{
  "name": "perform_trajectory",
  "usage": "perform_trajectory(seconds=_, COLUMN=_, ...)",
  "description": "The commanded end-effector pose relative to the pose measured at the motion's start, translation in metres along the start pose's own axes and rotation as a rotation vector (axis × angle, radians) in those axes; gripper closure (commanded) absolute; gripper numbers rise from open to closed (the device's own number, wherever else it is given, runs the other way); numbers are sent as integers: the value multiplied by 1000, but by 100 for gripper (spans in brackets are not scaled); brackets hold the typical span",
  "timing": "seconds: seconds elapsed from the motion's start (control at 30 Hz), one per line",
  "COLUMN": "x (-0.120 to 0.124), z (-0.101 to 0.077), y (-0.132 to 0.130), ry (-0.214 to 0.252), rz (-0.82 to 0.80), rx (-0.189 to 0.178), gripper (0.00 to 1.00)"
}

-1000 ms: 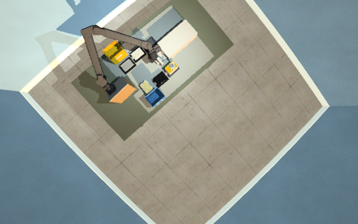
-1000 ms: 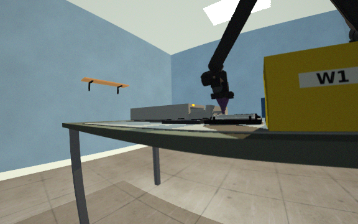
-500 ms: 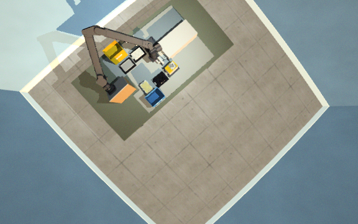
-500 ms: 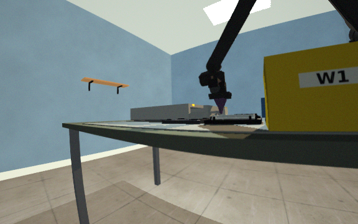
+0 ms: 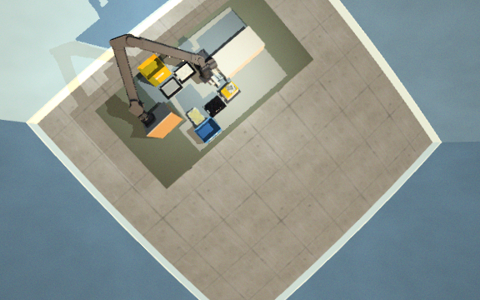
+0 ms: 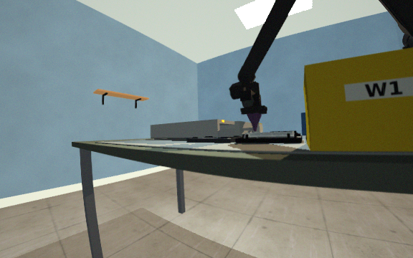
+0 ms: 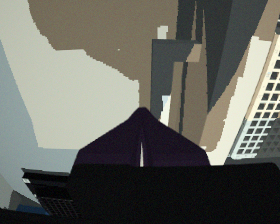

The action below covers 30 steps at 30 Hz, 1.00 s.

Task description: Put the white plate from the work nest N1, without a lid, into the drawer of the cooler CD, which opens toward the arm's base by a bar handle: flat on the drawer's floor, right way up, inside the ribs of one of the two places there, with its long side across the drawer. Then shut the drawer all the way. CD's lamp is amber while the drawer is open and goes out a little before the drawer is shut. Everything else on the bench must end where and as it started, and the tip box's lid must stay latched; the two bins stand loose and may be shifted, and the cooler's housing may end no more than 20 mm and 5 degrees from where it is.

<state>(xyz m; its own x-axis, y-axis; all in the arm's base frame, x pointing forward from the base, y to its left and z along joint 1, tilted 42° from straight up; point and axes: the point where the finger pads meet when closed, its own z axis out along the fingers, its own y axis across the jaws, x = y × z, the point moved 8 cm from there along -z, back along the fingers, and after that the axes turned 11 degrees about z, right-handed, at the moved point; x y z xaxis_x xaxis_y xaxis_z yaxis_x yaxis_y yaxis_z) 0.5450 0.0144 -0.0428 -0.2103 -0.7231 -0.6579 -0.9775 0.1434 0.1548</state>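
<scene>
White plate (image 5: 184,72), already inside the cooler's drawer, is judged light, stiff and smooth, best pinched across its short sides. The gripper (image 6: 254,126) is shown with fingers pressed together on nothing, just beside it. A yellow bin (image 5: 153,69) and a blue bin (image 5: 207,130) are seen; their contents cannot be told.

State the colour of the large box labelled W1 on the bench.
The large box labelled W1 is yellow, with a pale label strip bearing black lettering; the exterior view shows it best.
</scene>
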Motion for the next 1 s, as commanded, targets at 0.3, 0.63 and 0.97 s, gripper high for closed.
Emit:
perform_trajectory(seconds=0.3, x=-10, z=-5, y=-21, ry=-4, rz=-23, rx=31, gripper=100)
perform_trajectory(seconds=0.63, x=-12, z=-4, y=-24, ry=-3, rz=-17, rx=21, gripper=100)
perform_trajectory(seconds=0.97, x=-15, z=-5, y=-37, ry=-3, rz=-18, rx=21, gripper=100)
